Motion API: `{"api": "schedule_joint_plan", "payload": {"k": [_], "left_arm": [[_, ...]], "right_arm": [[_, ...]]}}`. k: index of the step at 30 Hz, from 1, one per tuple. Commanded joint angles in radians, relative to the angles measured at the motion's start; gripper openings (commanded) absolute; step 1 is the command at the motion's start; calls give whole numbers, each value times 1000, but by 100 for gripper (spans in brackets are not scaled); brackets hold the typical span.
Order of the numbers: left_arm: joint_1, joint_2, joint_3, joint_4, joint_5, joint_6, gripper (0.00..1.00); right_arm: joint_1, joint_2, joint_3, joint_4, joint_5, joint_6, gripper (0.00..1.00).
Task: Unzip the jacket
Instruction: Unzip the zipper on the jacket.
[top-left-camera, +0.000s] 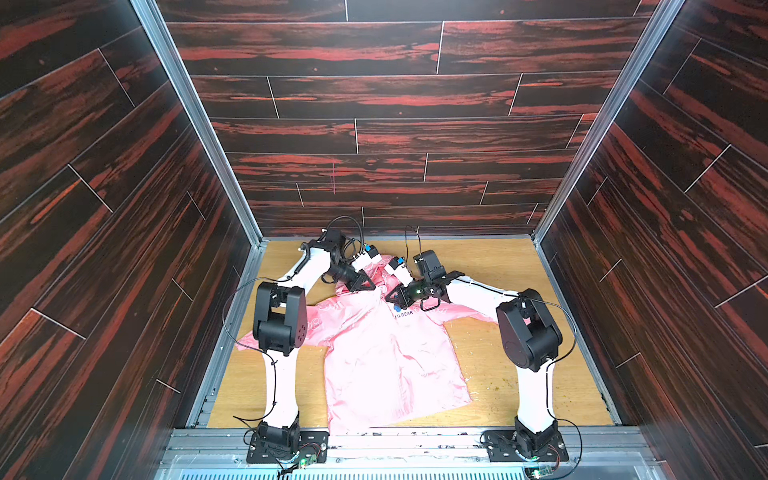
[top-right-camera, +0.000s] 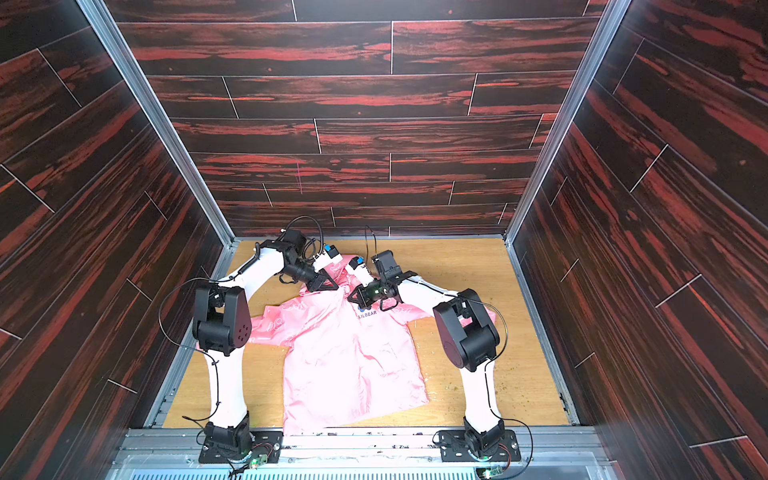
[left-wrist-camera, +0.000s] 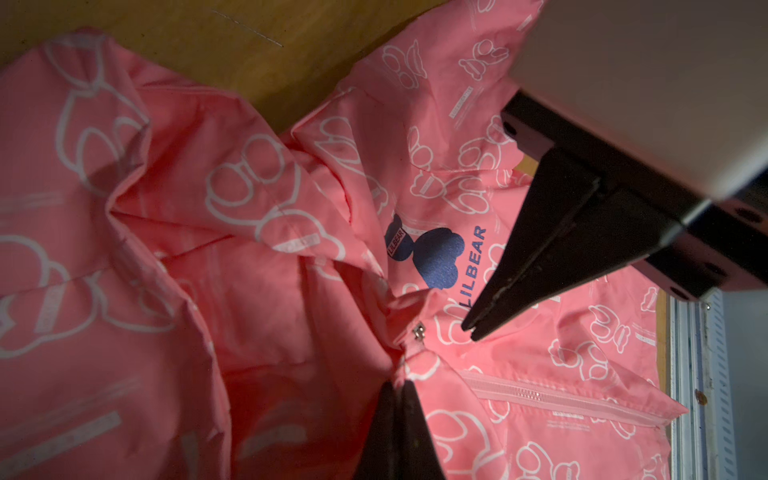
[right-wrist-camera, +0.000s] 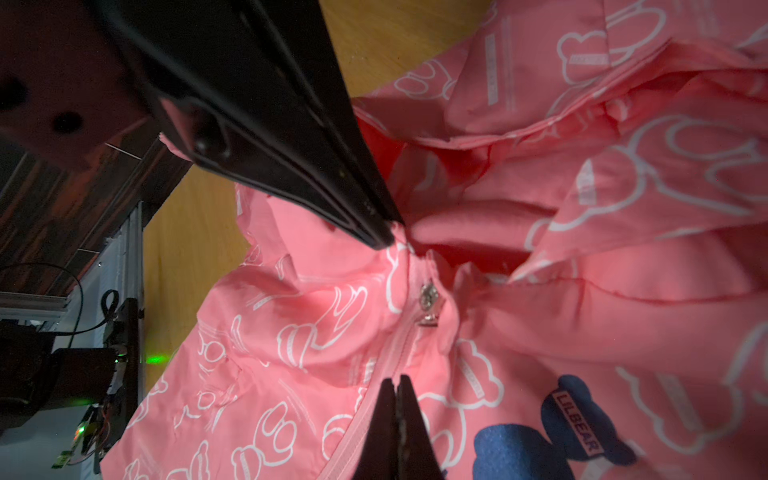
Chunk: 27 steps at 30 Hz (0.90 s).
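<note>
Setting: a wooden table (top-left-camera: 498, 374) boxed in by dark red plank walls (top-left-camera: 374, 124), seen from above; two white-and-black robot arms (top-left-camera: 282, 382) reach from the near edge toward the far middle
Jacket: a small shiny pink jacket (top-left-camera: 386, 361) with white bear outlines lies face up mid-table, hem at the near edge, hood (top-left-camera: 384, 270) at the far end, sleeves (top-left-camera: 469, 318) spread left and right
Logo: a dark blue bear logo (left-wrist-camera: 436, 257) reading LILBEAR sits on the chest, just right of the zipper (right-wrist-camera: 401, 349)
Zipper: it is closed along all the length that shows; its silver slider (right-wrist-camera: 428, 301) sits at the very top, at the collar (right-wrist-camera: 415, 257)
Left pincer: the left pincer (left-wrist-camera: 397, 386) is closed tight on a fold of collar cloth just beside the slider, drawing it into a small peak
Right pincer: the right pincer (right-wrist-camera: 397, 384) is shut, jaws together, tips at the cloth just near of the slider; the slider and pull tab (right-wrist-camera: 429, 319) lie outside the jaws, and whether any cloth is caught cannot be told
Progress: by my reading only the bracing is done; the collar is held, the slider is at the top and nothing is unzipped
Left to do: the pull tab needs gripping, then the slider drawn the whole way toward the near hem while the collar is held fast
</note>
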Motion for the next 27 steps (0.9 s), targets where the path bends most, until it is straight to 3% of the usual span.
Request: {"api": "schedule_joint_plan", "payload": {"k": [1, 5, 7, 9, 15, 24, 27], "left_arm": [[0, -73, -11, 48, 7, -26, 0], [0, -88, -28, 86, 7, -44, 0], [0, -93, -37, 96, 16, -44, 0], [0, -99, -48, 103, 24, -40, 0], [1, -103, -56, 99, 44, -35, 0], [0, -106, -58, 87, 62, -25, 0], [-1, -108, -58, 82, 69, -22, 0]], "right_arm": [[2, -46, -14, -53, 25, -3, 0], [4, -41, -23, -33, 25, 5, 0], [3, -31, -21, -17, 37, 10, 10], [3, -22, -15, 7, 52, 21, 26], [2, 31, 70, 2, 77, 30, 40], [0, 124, 200, -52, 77, 1, 46], [-13, 131, 186, -22, 21, 7, 45]]}}
